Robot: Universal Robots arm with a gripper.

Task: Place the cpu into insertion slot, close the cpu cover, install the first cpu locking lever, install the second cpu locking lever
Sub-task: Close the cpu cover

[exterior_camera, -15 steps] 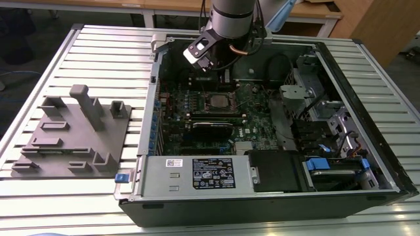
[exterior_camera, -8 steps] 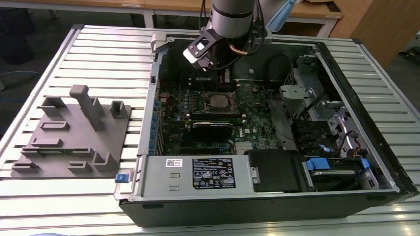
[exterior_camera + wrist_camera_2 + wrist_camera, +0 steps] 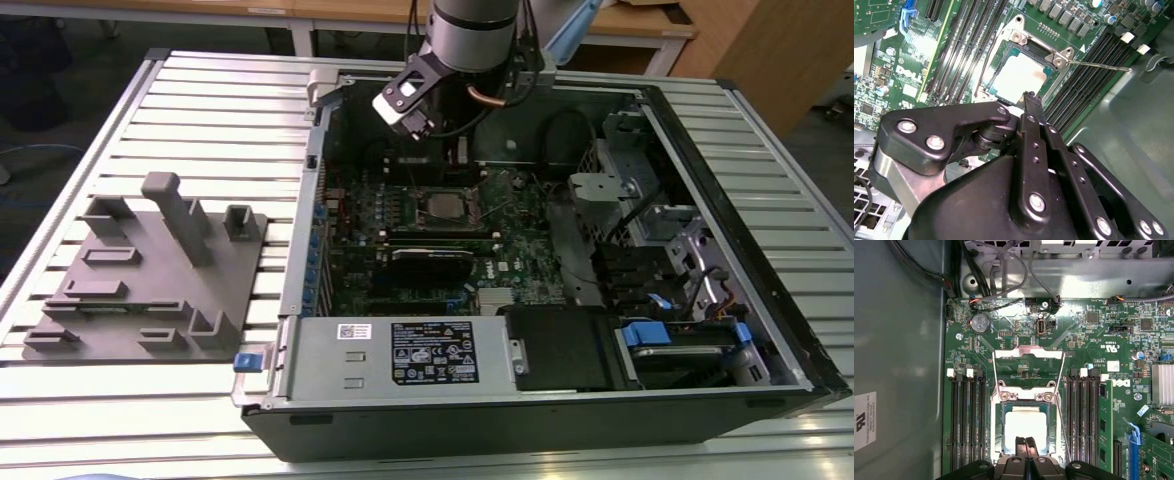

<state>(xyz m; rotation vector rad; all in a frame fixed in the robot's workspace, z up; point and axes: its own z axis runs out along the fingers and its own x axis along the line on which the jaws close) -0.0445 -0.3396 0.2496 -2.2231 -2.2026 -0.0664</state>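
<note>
Hovering low over the motherboard [image 3: 441,240], the gripper [image 3: 1025,442] has its 2 fingers [image 3: 1030,120] pinched together with nothing between them. That makes a slim closed tip, which I read as a shape for nudging thin metal, not for carrying.

And the cpu [image 3: 1024,426]? It sits flat in the insertion slot [image 3: 1000,435], dull silver top up and square to the recess, so step 1 looks done. In both wrist views the fingertips hang over the chip's edge. Whether they touch it, I cannot tell.

The cpu cover [image 3: 1028,354] appears swung back on its hinge, its silvery free edge beyond the slot on the side away from the fingers. That leaves the chip exposed, so by my judgement it is not yet closed.

The 2 thin wire levers look loose as well. 1 locking lever [image 3: 1066,410] runs alongside the slot beside the memory slots [image 3: 1084,420]. The other lever [image 3: 1099,64] juts out across the memory slots in the second wrist view. Unlatched like this, they leave the cover free to swing.

In the exterior view the computer case [image 3: 300,250] lies on its side on the ribbed table [image 3: 200,110], open face up, giving the arm [image 3: 474,35] a straight drop to the board. A grey fixture block [image 3: 147,280] sits at the exterior view's left, apart from the case.
</note>
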